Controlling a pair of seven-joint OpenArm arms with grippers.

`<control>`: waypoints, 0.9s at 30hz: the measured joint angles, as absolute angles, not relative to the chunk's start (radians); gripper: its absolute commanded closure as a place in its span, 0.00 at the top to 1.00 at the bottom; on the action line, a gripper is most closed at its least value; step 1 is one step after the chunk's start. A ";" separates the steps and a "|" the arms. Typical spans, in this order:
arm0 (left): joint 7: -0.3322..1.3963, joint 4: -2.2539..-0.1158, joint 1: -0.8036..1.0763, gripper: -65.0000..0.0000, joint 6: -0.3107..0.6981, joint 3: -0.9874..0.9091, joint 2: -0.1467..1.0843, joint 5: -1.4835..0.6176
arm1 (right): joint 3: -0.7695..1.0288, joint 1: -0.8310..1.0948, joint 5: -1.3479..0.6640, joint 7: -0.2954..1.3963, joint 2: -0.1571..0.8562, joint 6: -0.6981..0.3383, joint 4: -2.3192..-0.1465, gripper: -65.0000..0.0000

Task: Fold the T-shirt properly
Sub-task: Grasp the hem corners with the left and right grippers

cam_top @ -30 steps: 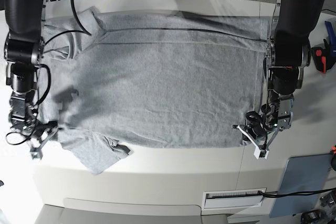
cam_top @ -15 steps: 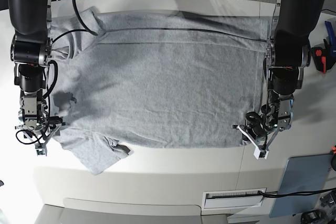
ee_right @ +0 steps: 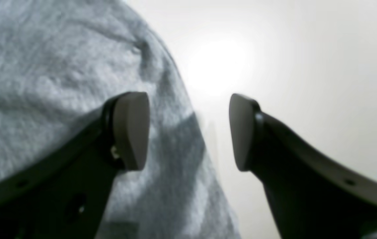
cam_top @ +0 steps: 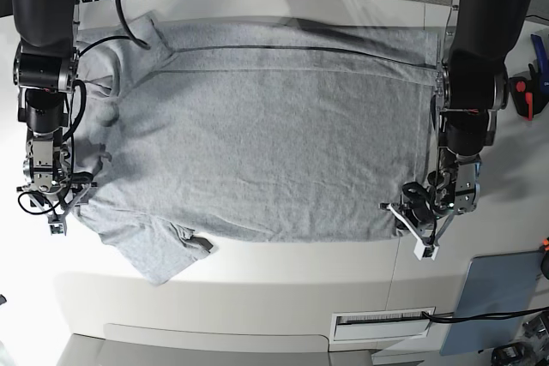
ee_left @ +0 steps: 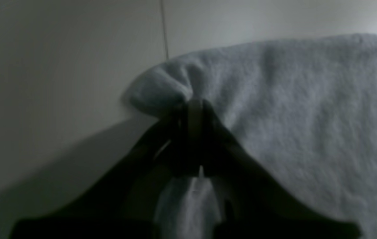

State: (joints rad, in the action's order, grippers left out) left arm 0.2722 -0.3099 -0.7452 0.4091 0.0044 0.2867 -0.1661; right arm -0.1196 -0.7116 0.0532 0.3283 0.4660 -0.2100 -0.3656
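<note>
The white table (cam_top: 257,285) carries the T-shirt (cam_top: 266,135), a large heather-grey garment spread nearly flat across most of the surface, plain side up with no print showing. Its body lies smooth with faint creases; a long straight fold line runs along the far edge, and a short sleeve (cam_top: 159,250) at the near corner on the base view's left is rumpled and partly turned over. The left gripper (cam_top: 410,212) sits at the shirt's near corner on that view's right, jaws pressed together on a pinched, bulging tuck of the grey fabric. The right gripper (ee_right: 188,132) hangs at the opposite side edge with jaws spread wide, one fingertip over cloth, the other over bare table, holding nothing.
</note>
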 measured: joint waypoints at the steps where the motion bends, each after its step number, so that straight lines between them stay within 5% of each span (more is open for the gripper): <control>1: 0.272 -0.310 -0.745 0.00 0.419 0.004 0.286 -0.167 | -0.119 -0.711 0.051 0.328 0.466 -0.211 -0.366 0.57; 5: 0.273 -0.310 -0.745 0.00 0.420 0.004 0.286 -0.167 | -0.119 -0.706 0.010 0.341 0.467 -0.211 -0.368 0.51; 15: 0.273 -0.310 -0.745 0.00 0.422 0.004 0.286 -0.168 | -0.118 -0.659 0.002 0.325 0.459 -0.141 -0.381 0.02; 27: 0.273 -0.310 -0.744 0.00 0.424 0.004 0.285 -0.168 | -0.118 -0.645 0.037 0.345 0.460 -0.052 -0.385 0.00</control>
State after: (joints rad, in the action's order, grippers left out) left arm 0.2726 -0.3099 -0.7437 0.4244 0.0044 0.2852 -0.1684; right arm -0.1181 -0.6449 0.0368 0.3447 0.4599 -0.0525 -0.3847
